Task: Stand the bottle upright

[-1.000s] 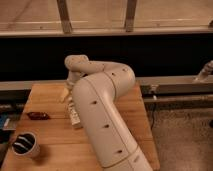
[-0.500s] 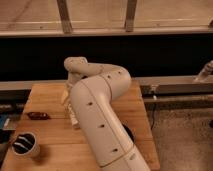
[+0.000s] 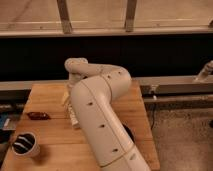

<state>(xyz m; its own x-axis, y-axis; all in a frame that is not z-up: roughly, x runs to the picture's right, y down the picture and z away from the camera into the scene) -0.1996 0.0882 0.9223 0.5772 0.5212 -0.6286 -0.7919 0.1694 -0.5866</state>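
My own arm (image 3: 100, 120) fills the middle of the view, a thick white limb bending up from the near edge and folding back down over the wooden table (image 3: 50, 92). My gripper (image 3: 66, 98) sits low at the arm's left side, above the back left part of the tabletop, and most of it is hidden behind my elbow. I cannot tell whether it is spread, closed or pinching anything.

The bottle (image 3: 74, 119) shows only as a pale sliver just below the gripper, pressed against the left edge of my arm. It seems to lean rather than stand, though too little shows to be certain.

A dark red packet (image 3: 37, 115) lies flat to the left of the bottle. A white cup (image 3: 25, 145) with a dark inside stands upright near the table's front left corner, well apart from the bottle.
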